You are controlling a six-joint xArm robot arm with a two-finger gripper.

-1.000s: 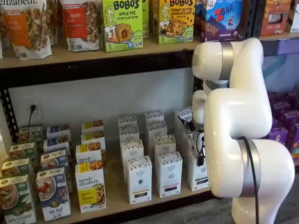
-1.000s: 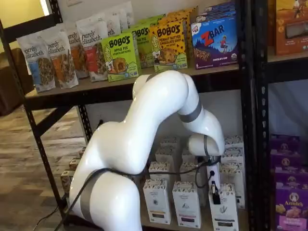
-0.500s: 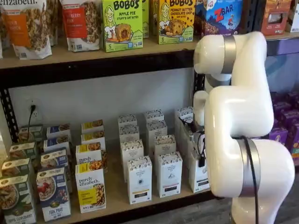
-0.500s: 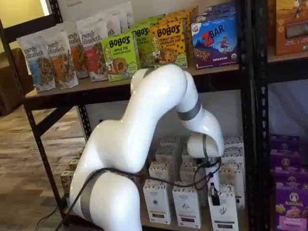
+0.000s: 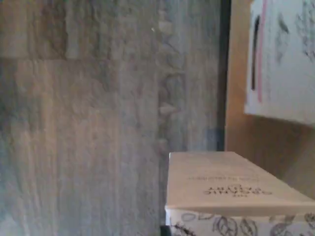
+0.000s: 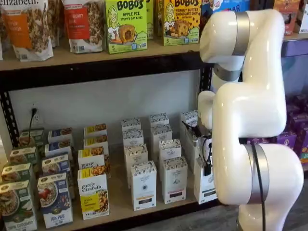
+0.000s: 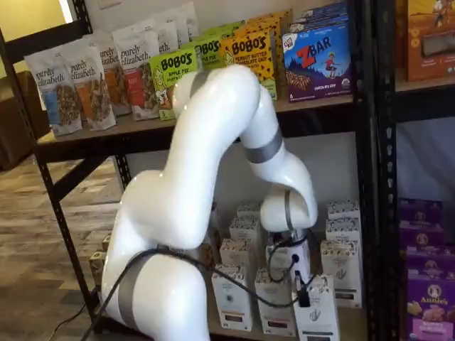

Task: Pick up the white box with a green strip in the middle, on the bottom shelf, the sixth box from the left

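White box (image 7: 318, 312), tall axis tilted off upright, is held clamped in the pincer (image 7: 303, 297) directly beneath the wrist, drawn forward of the front row at the right end of the bottom shelf (image 6: 120, 204), beside the pink-banded carton (image 5: 280, 59).

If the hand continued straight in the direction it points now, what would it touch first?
The white box: the hand points down and is closed on its top. Below it probably lies the bottom shelf.
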